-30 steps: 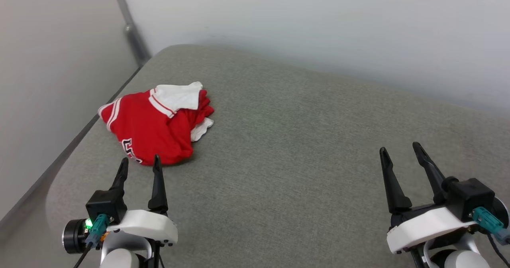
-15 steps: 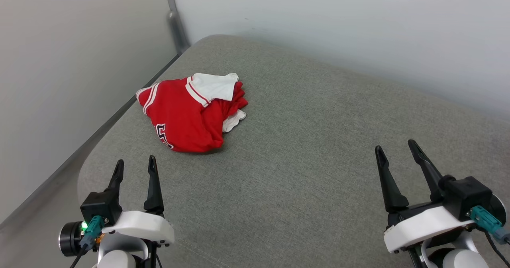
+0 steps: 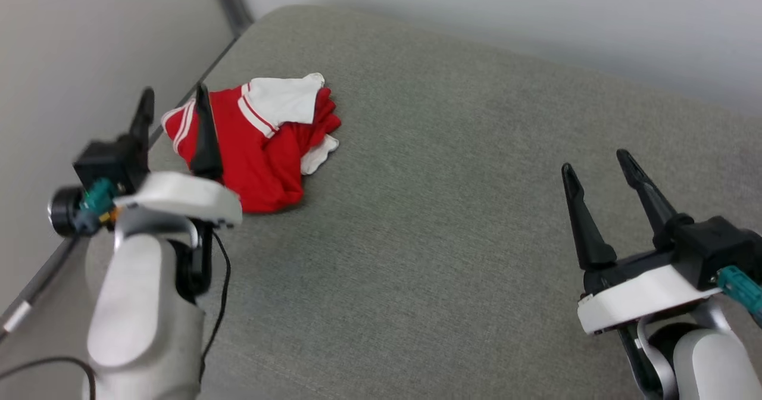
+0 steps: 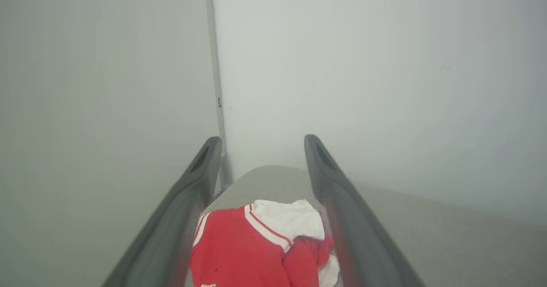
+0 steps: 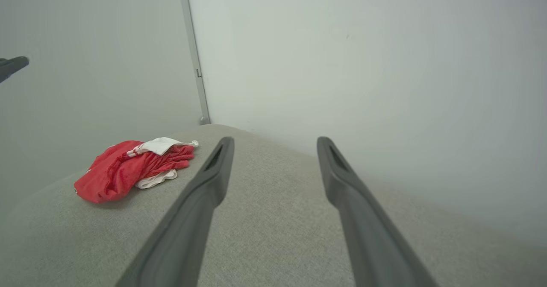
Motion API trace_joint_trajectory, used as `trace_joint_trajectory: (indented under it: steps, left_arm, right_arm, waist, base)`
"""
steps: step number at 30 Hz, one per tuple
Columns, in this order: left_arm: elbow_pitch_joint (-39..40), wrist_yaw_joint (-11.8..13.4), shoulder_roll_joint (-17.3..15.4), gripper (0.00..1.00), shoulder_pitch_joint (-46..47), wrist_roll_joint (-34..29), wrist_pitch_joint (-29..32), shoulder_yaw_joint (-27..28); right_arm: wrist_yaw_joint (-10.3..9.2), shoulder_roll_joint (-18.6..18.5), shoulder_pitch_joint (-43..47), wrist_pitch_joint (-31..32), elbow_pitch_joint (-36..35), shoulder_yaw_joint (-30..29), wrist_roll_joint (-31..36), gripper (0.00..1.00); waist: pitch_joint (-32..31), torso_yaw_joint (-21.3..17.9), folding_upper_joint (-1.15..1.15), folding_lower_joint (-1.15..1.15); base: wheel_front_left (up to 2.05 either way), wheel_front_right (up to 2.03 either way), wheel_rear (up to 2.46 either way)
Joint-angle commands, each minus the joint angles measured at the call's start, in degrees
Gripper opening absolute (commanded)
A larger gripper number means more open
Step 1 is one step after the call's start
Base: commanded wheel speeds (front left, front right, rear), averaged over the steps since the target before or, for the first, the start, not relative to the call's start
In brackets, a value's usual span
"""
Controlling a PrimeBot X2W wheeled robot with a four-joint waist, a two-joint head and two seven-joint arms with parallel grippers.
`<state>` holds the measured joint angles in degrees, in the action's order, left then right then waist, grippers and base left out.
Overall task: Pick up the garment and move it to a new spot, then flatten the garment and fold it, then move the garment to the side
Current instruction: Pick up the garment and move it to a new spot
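Over the garment (image 3: 262, 156), fingers of the left gripper (image 3: 174, 90) hang spread and empty; the right gripper (image 3: 594, 161), well aside, likewise.

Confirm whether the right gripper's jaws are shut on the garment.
No. The right gripper has open jaws above the cushion, apart from the garment.

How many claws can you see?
2. The left claw hangs open by the red shirt; the right claw is open over the grey cushion, far right.

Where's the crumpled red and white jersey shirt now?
In the head view, the red-and-white jersey shirt lies at the far left corner of the grey cushion, just beyond the open left gripper.
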<state>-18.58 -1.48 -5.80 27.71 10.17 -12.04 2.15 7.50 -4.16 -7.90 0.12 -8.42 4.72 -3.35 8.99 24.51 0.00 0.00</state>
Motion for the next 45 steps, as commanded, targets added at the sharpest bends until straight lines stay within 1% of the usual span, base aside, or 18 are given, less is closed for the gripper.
trace_joint_trajectory:
  steps: [1, 4, 9, 15, 20, 22, 23, 24, 29, 30, 31, 34, 35, 36, 37, 38, 40, 45]
  left_arm:
    - [0.21, -0.20, -0.57, 1.00, 2.56, 0.03, 1.31, 0.03]
    - [-0.03, -0.87, -2.67, 1.00, 9.37, 0.80, 6.52, 0.28]
    - [-3.83, -2.55, -7.34, 1.00, 18.99, 1.90, 19.19, 0.06]
    - [-12.16, -4.48, -13.31, 1.00, 24.34, 4.27, 36.35, -0.29]
    - [-19.14, -4.39, -17.06, 1.00, 24.99, 5.70, 47.90, 0.17]
    - [-21.63, -3.56, -17.81, 1.00, 24.73, 5.95, 51.66, 0.37]
    - [-21.63, -3.56, -17.81, 1.00, 24.73, 5.95, 51.66, 0.37]
    - [-23.00, -3.48, -17.86, 1.00, 24.26, 6.28, 53.50, 0.44]
    - [-27.77, -1.90, -17.16, 1.00, 21.20, 7.63, 59.68, 0.74]
    - [-27.65, -1.59, -17.28, 0.49, 20.99, 7.62, 59.22, 0.80]
    - [-27.38, -1.54, -17.35, 0.00, 20.94, 7.71, 58.18, 0.96]
    - [-26.81, -1.60, -17.68, 0.00, 21.05, 7.44, 56.37, 0.82]
    - [-26.02, -1.18, -18.05, 0.00, 21.42, 7.05, 54.34, 0.93]
    - [-24.64, -0.55, -19.14, 0.00, 22.30, 6.13, 49.75, 0.89]
    - [-24.06, -0.19, -19.53, 0.00, 22.69, 5.72, 47.24, 1.04]
    - [-24.06, -0.19, -19.53, 0.00, 22.69, 5.72, 47.24, 1.04]
    - [-22.72, 0.19, -20.11, 0.00, 23.19, 4.61, 41.67, 0.82]
    - [-20.28, -0.13, -19.36, 0.00, 23.42, 3.22, 27.65, 0.13]
  right_arm:
    - [-0.02, -0.66, -1.46, 0.33, -0.67, 0.12, 0.25, 1.00]
    - [-0.02, -1.55, -3.88, 0.59, -2.00, 0.17, -0.05, 1.00]
    - [-0.02, -3.03, -7.67, 0.39, -3.84, 0.30, -0.45, 1.00]
    - [-0.02, -3.26, -10.74, -0.69, -4.48, 0.88, -0.94, 1.00]
    - [-0.02, -2.95, -12.43, -2.05, -3.39, 1.27, -1.48, 1.00]
    - [-0.02, -2.81, -12.60, -2.52, -2.98, 0.99, -1.66, 1.00]
    - [-0.02, -2.81, -12.60, -2.52, -2.98, 0.99, -1.66, 1.00]
    - [-0.02, -2.79, -12.74, -2.78, -2.77, 0.99, -1.76, 1.00]
    - [-0.02, -2.64, -13.33, -3.45, -1.43, 0.99, -2.04, 1.00]
    - [-0.02, -2.57, -13.39, -3.47, -1.26, 1.01, -2.09, 1.00]
    - [-0.02, -2.56, -13.40, -3.56, -1.08, 1.06, -2.14, 1.00]
    - [-0.02, -2.48, -13.01, -3.67, -0.69, 1.13, -2.16, 1.00]
    - [-0.02, -2.46, -12.81, -3.76, -0.48, 1.13, -2.19, 1.00]
    - [-0.02, -2.30, -12.22, -3.89, 0.13, 1.18, -2.37, 1.00]
    - [-0.02, -2.23, -11.91, -4.05, 0.34, 1.19, -2.35, 1.00]
    - [-0.02, -2.23, -11.91, -4.05, 0.34, 1.19, -2.35, 1.00]
    - [-0.02, -2.02, -11.03, -4.18, 0.96, 1.05, -2.56, 1.00]
    - [-0.02, -1.11, -8.55, -4.40, 2.01, 0.10, -2.97, 1.00]
  waist:
    - [4.33, -3.60, 0.00, 0.00]
    - [8.42, -6.20, 0.00, 0.00]
    - [15.13, -10.13, 0.00, 0.00]
    - [21.12, -14.17, 0.00, 0.00]
    - [23.88, -16.72, 0.00, 0.00]
    - [24.48, -17.23, 0.00, 0.00]
    - [24.48, -17.23, 0.00, 0.00]
    - [24.69, -17.43, 0.00, 0.00]
    - [24.28, -17.95, 0.00, 0.00]
    - [23.98, -17.91, 0.00, 0.00]
    - [23.57, -17.84, 0.00, 0.00]
    - [22.39, -17.67, 0.00, 0.00]
    - [21.72, -17.55, 0.00, 0.00]
    - [19.94, -17.40, 0.00, 0.00]
    - [19.00, -17.34, 0.00, 0.00]
    - [19.00, -17.34, 0.00, 0.00]
    - [16.70, -17.17, 0.00, 0.00]
    - [10.63, -16.89, 0.00, 0.00]
  base:
    - [0.00, 0.00, 0.00]
    - [0.00, 0.00, 0.00]
    - [0.00, 0.00, 0.00]
    - [0.00, 0.00, 0.00]
    - [0.00, 0.00, 0.00]
    - [0.00, 0.00, 0.00]
    - [0.00, 0.00, 0.00]
    - [0.00, 0.00, 0.00]
    - [0.00, 0.00, 0.00]
    - [0.00, 0.00, 0.00]
    - [0.00, 0.00, 0.00]
    - [0.00, 0.00, 0.00]
    - [0.00, 0.00, 0.00]
    - [0.00, 0.00, 0.00]
    - [0.00, 0.00, 0.00]
    - [0.00, 0.00, 0.00]
    - [0.00, 0.00, 0.00]
    - [0.00, 0.00, 0.00]
